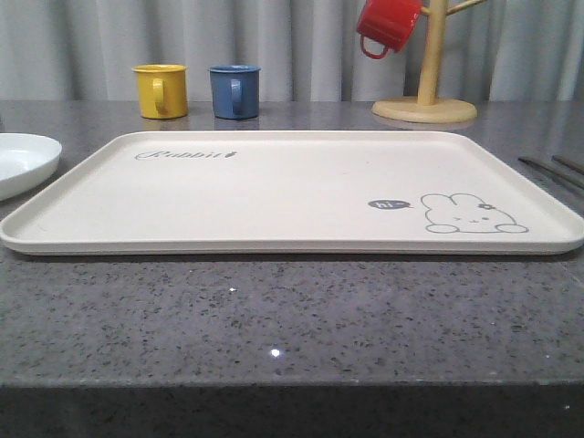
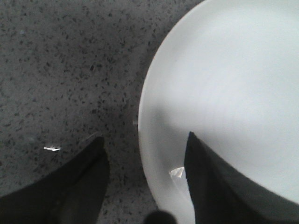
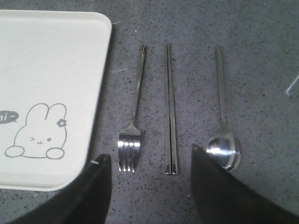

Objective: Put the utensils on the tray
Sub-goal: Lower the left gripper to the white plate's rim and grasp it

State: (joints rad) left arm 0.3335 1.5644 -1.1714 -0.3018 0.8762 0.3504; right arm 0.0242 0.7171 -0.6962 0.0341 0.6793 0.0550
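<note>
I am looking forward over a dark speckled counter. In front of me lies the tray, cream, with a rabbit drawing near its right front corner, and nothing rests on it. As I judge it, the task has not begun: no utensil has been lifted and all three remain to be moved.

In the right wrist view the utensils lie on the counter just beside the tray's edge, side by side, parallel and apart from one another. The fork is nearest the tray, the chopsticks lie together in the middle, and the spoon is farthest out. In the front view I see only thin dark ends of them at the far right.

My right gripper hangs over the fork and chopsticks, its fingers spread wide and holding nothing. One finger is near the tray corner and the other covers part of the spoon's bowl.

My left gripper is likewise spread wide and bare. It hovers over the rim of a white plate, which sits on the counter just left of the tray.

Behind the tray stand a yellow cup, a blue cup and a wooden rack carrying a red cup.
</note>
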